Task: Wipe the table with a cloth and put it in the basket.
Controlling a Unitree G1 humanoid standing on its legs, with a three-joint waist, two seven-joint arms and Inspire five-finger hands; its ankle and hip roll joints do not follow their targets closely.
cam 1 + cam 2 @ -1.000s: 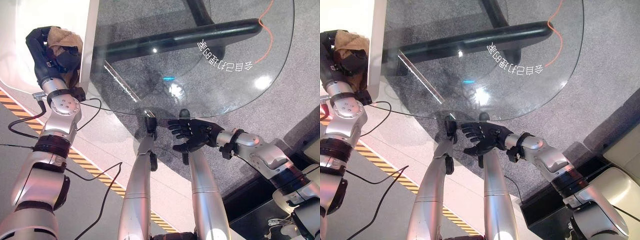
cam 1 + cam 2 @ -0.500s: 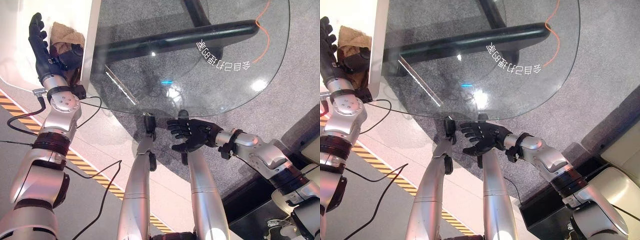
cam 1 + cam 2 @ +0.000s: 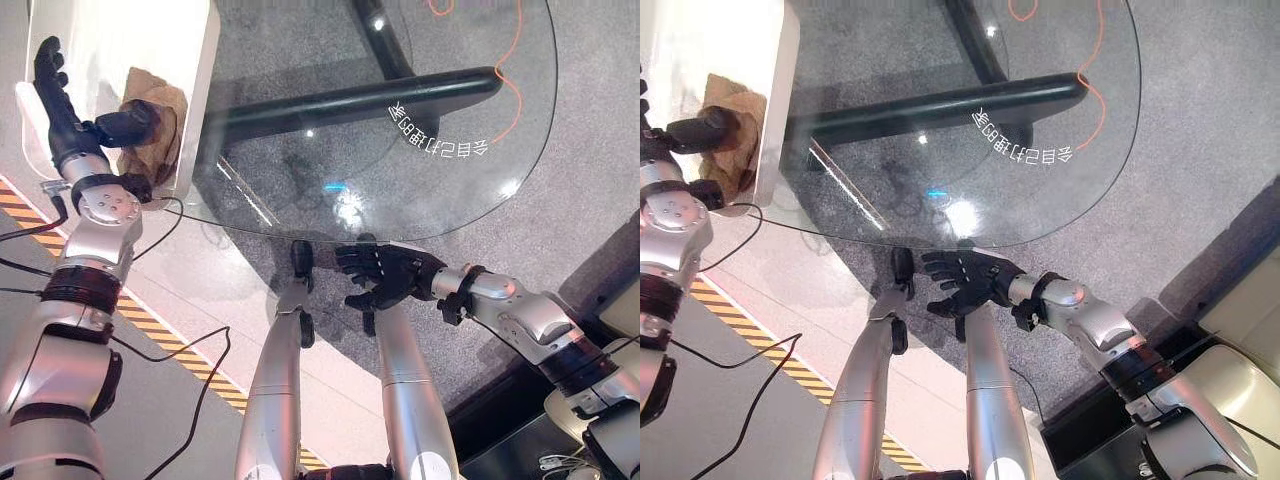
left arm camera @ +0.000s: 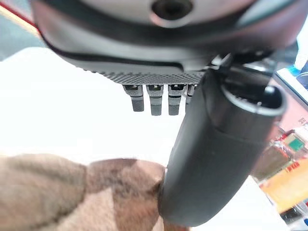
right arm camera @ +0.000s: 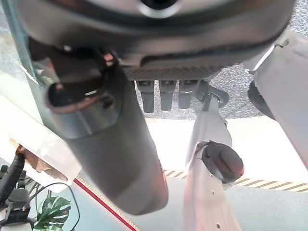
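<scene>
Cloth (image 3: 150,120): a crumpled brown cloth lying inside the white basket (image 3: 200,110), against the wall that faces the rest of the glass surface; in the left wrist view it shows as brown folds (image 4: 72,192) on the basket's white floor.

Left hand (image 3: 62,110): raised over the basket, fingers (image 3: 48,70) straight and spread upward, holding nothing; the thumb (image 3: 125,125) reaches sideways and its tip touches the top of the cloth, as the left wrist view also shows (image 4: 211,163).

Right hand (image 3: 385,275): held low just beyond the near rim of the surface, palm turned down, fingers (image 3: 945,270) loosely extended and apart, empty.

Surface (image 3: 470,200): a rounded pane of clear glass, with the grey carpet and a black tubular base (image 3: 350,100) seen through it; white lettering (image 3: 435,135) is printed on the glass, and bright reflections of lights lie near its near edge.

Basket position: on the left edge of the surface, on the robot's left.

Floor (image 3: 200,290): pale, with a yellow-and-black striped band (image 3: 170,345) crossing it diagonally.
</scene>
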